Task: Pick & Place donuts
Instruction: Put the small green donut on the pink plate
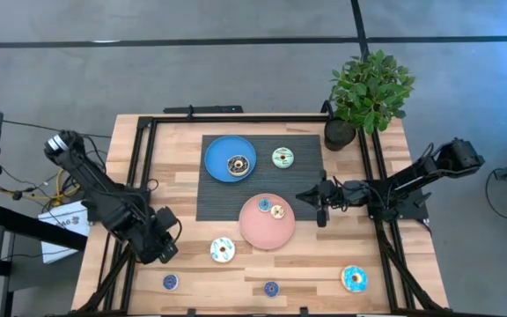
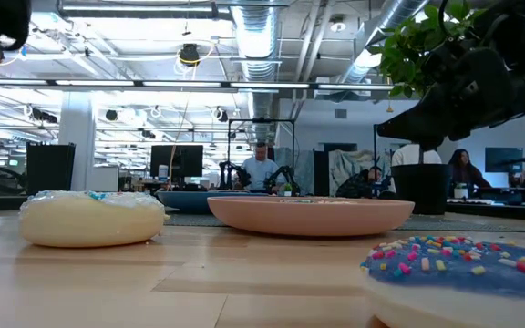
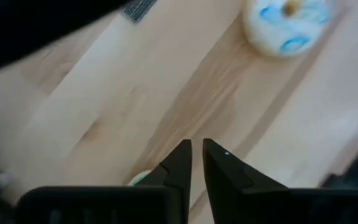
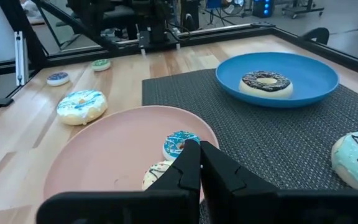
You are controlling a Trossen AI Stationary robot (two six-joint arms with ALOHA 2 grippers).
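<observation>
Pink plate (image 4: 98,162) lay nearest the clenched, empty right gripper (image 4: 199,163), carrying two small donuts (image 4: 180,143), with the blue plate (image 4: 319,84) and its brown-iced donut (image 4: 265,82) farther off. Beyond, the left gripper (image 3: 194,163), slightly open and empty, moved at the table's left edge near a white donut (image 1: 223,250). Descending with fingers unopened would likely knock a plated donut aside.

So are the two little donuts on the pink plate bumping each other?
Touching. The high view shows no pink plate between the blue donut and the cream donut.

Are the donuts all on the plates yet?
Not yet. The pink plate holds two small donuts, the blue plate one brown donut. The right gripper hangs empty beside the pink plate. Six donuts wait off the plates, including the teal donut.
</observation>
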